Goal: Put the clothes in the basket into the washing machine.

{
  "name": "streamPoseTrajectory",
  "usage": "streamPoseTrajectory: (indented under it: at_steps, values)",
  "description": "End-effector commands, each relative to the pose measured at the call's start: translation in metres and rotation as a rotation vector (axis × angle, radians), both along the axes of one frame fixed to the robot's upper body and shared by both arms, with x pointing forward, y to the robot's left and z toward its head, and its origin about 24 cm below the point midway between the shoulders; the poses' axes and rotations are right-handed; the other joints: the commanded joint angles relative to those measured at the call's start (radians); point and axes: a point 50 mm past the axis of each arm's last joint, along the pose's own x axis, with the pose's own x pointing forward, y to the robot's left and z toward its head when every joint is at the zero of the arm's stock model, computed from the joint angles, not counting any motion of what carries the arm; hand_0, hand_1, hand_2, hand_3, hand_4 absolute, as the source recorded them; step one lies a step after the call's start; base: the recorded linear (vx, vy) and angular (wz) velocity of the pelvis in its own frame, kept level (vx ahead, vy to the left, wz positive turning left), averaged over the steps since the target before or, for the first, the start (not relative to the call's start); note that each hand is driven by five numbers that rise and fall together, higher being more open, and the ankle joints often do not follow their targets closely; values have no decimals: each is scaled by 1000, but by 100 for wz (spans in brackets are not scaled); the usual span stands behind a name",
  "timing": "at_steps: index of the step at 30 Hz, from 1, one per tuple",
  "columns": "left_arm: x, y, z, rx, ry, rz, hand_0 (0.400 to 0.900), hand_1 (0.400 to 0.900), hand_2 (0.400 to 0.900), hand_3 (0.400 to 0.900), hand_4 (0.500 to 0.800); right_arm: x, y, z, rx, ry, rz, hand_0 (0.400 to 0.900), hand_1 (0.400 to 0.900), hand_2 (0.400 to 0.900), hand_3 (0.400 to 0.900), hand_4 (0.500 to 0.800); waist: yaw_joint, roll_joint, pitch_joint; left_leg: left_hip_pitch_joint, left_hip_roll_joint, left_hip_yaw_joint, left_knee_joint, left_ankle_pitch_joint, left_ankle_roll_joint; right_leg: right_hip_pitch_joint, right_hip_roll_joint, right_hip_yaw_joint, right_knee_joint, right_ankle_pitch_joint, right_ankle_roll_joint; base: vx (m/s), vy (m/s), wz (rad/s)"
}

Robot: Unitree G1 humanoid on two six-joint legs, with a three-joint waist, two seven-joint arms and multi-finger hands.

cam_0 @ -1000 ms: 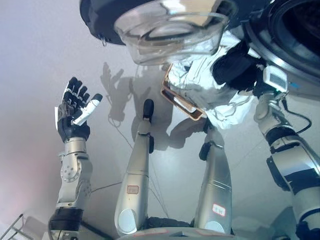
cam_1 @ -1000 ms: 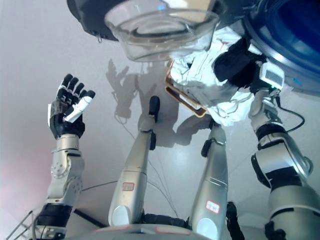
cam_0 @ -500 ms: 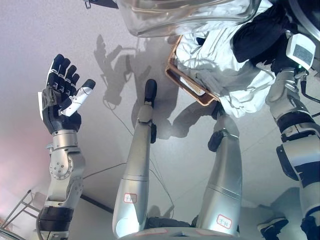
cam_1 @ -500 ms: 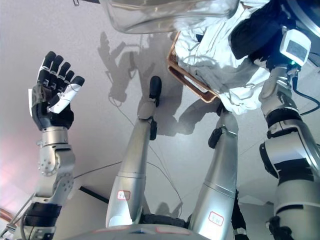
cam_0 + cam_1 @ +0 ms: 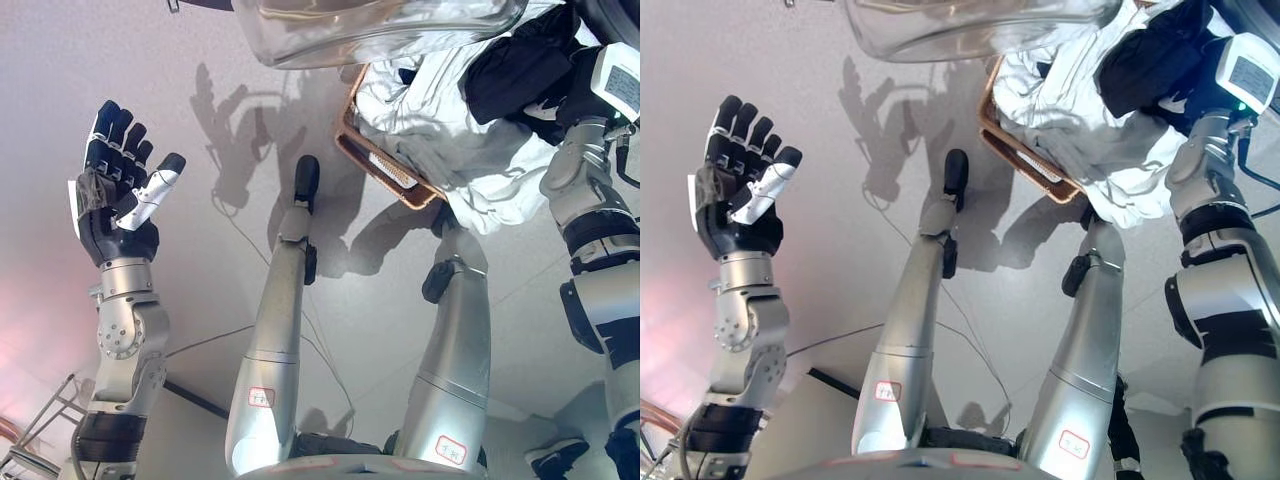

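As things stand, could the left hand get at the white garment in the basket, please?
Probably yes: the left hand is raised open well left of the basket, with bare floor and my own leg between. The white garment spills over the rim, though the washer's glass door overhangs it.

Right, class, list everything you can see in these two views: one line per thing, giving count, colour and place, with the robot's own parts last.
Washing machine door: one, clear glass bowl in a dark rim, top centre, hanging open above the floor.
Basket: one, brown, upper centre right on the floor, mostly covered by clothes.
White garment: one, white, piled over the basket and spilling past its right edge.
Black garment: one, black, top right, above the white garment by the right wrist.
Floor: one, pale grey, throughout.
Left hand: one, dark with white covers, left side, raised with fingers straight, holding nothing.
Right hand: partly hidden in the clothes at top right; its dark and white back and silver-grey arm show.
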Motion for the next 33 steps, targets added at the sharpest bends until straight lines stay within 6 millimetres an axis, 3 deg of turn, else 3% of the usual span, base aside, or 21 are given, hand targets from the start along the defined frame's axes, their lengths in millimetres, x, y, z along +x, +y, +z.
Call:
streamPoseTrajectory:
  at_steps: [1,6,9,10,12,15,16,17,23,28,33]
  values:
    - [-14,12,17,-63,-172,83,900,900,900,900,800,1,13,-15,136,-81,105,400,400,400,400,500,-31,84,-31,45,-51,11,-180,28,88,37,46,-17,11,-43,-31,11,-16,-8]
    - [-5,20,3,-103,-113,141,900,900,900,900,800,2,34,-24,403,-219,256,400,400,400,400,500,-50,70,-31,116,-40,25,-230,68,86,112,54,-27,-60,-3,-39,-42,-21,-7]
    - [3,22,-7,-142,-69,160,900,900,900,900,800,-2,40,-37,794,-397,380,400,400,400,400,500,-63,75,-31,176,-33,32,-261,75,83,175,55,-30,-101,6,-37,27,-24,-5]
    - [3,22,-7,-140,-67,158,900,900,900,900,800,-3,39,-38,798,-396,379,400,400,400,400,500,-61,74,-31,181,-33,32,-264,76,83,180,56,-31,-104,7,-37,32,-8,-11]
    - [10,22,-10,-167,-49,166,900,900,900,900,800,-6,44,-50,1109,-565,470,400,400,400,400,500,-69,80,-31,231,-27,38,-292,80,81,229,56,-29,-141,12,-33,42,-20,-10]
    - [13,22,-12,-180,-41,169,900,900,900,900,800,-11,47,-57,1347,-727,571,400,400,400,400,500,-72,89,-31,275,-23,41,-314,85,77,282,54,-31,-180,17,-31,22,-16,-3]
    - [13,22,-13,-179,-39,169,900,900,900,900,800,-11,46,-58,1350,-726,572,400,400,400,400,500,-71,89,-31,278,-23,41,-316,85,77,286,54,-32,-182,18,-31,0,0,0]
    - [15,21,-13,-193,-37,172,900,900,900,900,800,-15,49,-55,1496,-882,656,400,400,400,400,500,-76,95,-31,302,-23,43,-325,83,74,310,52,-30,-198,18,-29,0,0,0]
    - [20,18,-12,-220,-47,169,900,900,900,900,800,-19,54,-48,1676,-1104,810,400,400,400,400,500,-80,116,-31,340,-30,44,-338,80,72,349,44,-26,-221,22,-26,20,-5,4]
    - [16,17,-1,-195,-103,158,900,900,900,900,800,-21,36,-3,1639,-1273,911,400,400,400,400,500,-64,128,-31,359,-34,39,-354,82,68,383,32,-34,-256,30,-17,24,-19,7]
    - [10,14,1,-155,-114,109,900,900,900,900,800,-30,11,55,1550,-1410,977,400,400,400,400,500,-43,132,-31,373,-35,36,-375,85,69,401,31,-37,-277,36,-13,29,-2,3]
